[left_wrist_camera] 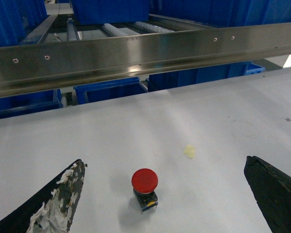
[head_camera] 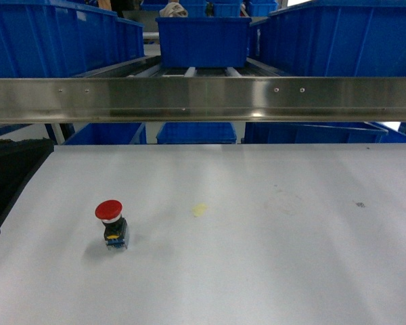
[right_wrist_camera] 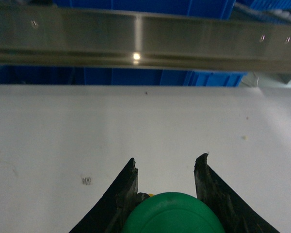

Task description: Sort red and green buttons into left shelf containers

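The red button (head_camera: 111,222) is standing upright on the white worktop (head_camera: 271,257), toward its left edge and nearer the front than the back, its red cap on top. A small yellowish fleck (head_camera: 199,210) is lying just to its right. The left gripper (left_wrist_camera: 169,194) is hanging released, its two dark fingers (left_wrist_camera: 63,196) spread wide on either side of the red button without touching it. The right gripper (right_wrist_camera: 167,172) is grasping the green button (right_wrist_camera: 172,213), whose round cap is sitting between its fingertips above the worktop. Blue bins (head_camera: 203,39) are sitting on the shelf behind a steel rail (head_camera: 203,98) along the worktop's far edge.
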`<state>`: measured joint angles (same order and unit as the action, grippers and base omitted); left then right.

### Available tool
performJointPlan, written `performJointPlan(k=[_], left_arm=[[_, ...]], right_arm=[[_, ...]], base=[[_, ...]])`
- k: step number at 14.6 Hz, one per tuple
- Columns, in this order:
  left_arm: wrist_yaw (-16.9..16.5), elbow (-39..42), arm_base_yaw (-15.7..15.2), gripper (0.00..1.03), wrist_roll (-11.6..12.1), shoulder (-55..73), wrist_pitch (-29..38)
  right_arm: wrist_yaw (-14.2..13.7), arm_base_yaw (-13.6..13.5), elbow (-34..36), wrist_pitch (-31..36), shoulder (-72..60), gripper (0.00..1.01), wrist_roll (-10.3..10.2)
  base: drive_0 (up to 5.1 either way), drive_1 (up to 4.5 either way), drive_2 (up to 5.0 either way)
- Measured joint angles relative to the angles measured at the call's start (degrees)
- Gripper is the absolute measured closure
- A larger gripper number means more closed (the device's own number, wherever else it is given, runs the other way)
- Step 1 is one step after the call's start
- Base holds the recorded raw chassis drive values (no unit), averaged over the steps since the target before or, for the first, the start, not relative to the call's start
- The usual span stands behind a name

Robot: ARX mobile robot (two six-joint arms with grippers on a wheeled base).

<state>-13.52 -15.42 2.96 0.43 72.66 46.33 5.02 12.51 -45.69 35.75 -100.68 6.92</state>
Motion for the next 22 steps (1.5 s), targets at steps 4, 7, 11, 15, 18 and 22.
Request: performJointPlan(k=[4, 7, 11, 15, 18, 22], left_arm=[[0.0, 0.0, 0.0, 0.05, 0.0, 0.0, 0.0], [0.0, 0.0, 0.0, 0.05, 0.0, 0.0, 0.0], [0.0, 0.0, 0.0, 0.05, 0.0, 0.0, 0.0], [0.0, 0.0, 0.0, 0.05, 0.0, 0.0, 0.0], [0.0, 0.0, 0.0, 0.05, 0.0, 0.0, 0.0], [-0.6, -4.3, 0.3, 0.05, 0.3, 9.2, -0.3]], right_arm=[[8.8, 3.1, 0.5, -4.6, 16.9, 0.7, -0.2], [11.1, 4.1, 2.8, -8.0, 21.5, 0.7, 0.7], [11.7, 6.0, 5.4, -15.1, 24.9, 0.7, 3.1], [11.3, 9.0, 8.7, -17.0, 25.5, 0.7, 5.7], [11.0, 9.3, 8.9, -17.0, 25.7, 0.7, 6.3], [11.1, 9.2, 8.9, -17.0, 25.8, 0.7, 6.3]], base=[[0.0, 0.0, 0.0], [0.0, 0.0, 0.0], [0.0, 0.0, 0.0], [0.0, 0.0, 0.0], [0.0, 0.0, 0.0], [0.0, 0.0, 0.0]])
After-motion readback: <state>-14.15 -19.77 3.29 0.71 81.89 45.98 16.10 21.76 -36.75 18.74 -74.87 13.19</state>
